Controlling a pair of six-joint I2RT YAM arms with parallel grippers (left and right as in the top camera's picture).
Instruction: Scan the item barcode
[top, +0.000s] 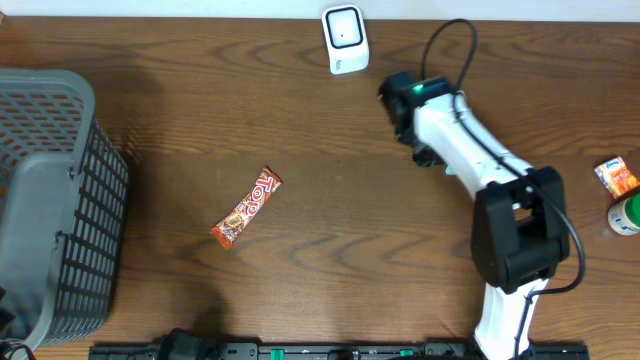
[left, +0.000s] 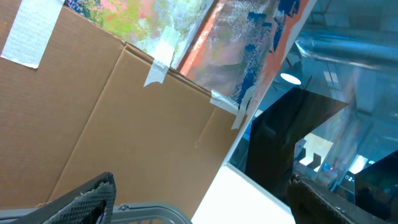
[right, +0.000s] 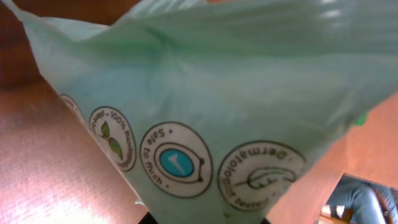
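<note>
At left, grey plastic mesh basket (top: 45, 200); left gripper (left: 205, 200) spread wide. Mid-table, orange foil candy bar (top: 247, 207), white boxy scanner (top: 345, 38) behind. Just right of scanner, right gripper (top: 400, 105) clenched on pale green plastic packet (right: 205, 93).

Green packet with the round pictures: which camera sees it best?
The right wrist view: the green packet fills the frame, its round badges clear. Overhead shows only a sliver of it beside the right arm. The left wrist view shows none of it, just cardboard, a painted picture, glass and the basket's rim.
</note>
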